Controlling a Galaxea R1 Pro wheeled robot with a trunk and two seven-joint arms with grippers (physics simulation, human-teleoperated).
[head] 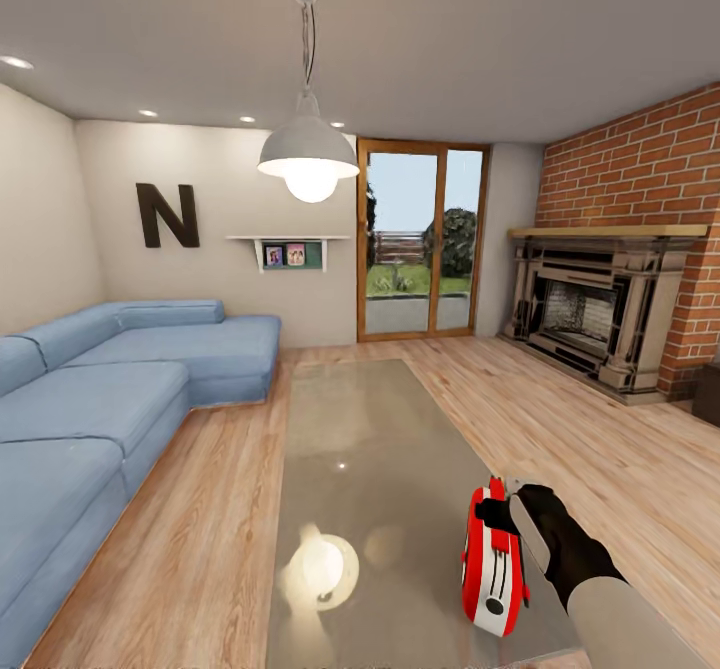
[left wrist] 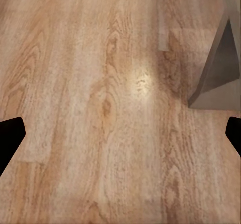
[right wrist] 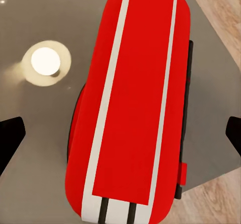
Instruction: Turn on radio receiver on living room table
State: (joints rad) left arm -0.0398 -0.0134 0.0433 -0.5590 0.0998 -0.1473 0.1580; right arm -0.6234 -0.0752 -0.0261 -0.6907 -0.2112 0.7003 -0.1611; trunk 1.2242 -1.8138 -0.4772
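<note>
The red radio receiver (head: 492,561) with white bands stands on edge near the front right of the glossy grey-brown table (head: 370,429). My right gripper (head: 520,511), black, sits right at the radio's upper end. In the right wrist view the radio's (right wrist: 133,103) red, white-striped edge runs between the two black fingertips (right wrist: 10,138), which stand wide apart at either side, so the right gripper (right wrist: 120,136) is open. The left gripper (left wrist: 120,133) is open too, over bare wood floor, with a grey table corner (left wrist: 218,68) beside it.
A blue sectional sofa (head: 100,399) lines the left side of the living room. The brick fireplace (head: 600,309) is at the right, and wood-framed glass doors (head: 420,239) at the back. A white pendant lamp (head: 308,154) hangs over the table, its glare reflected (head: 320,564) in the top.
</note>
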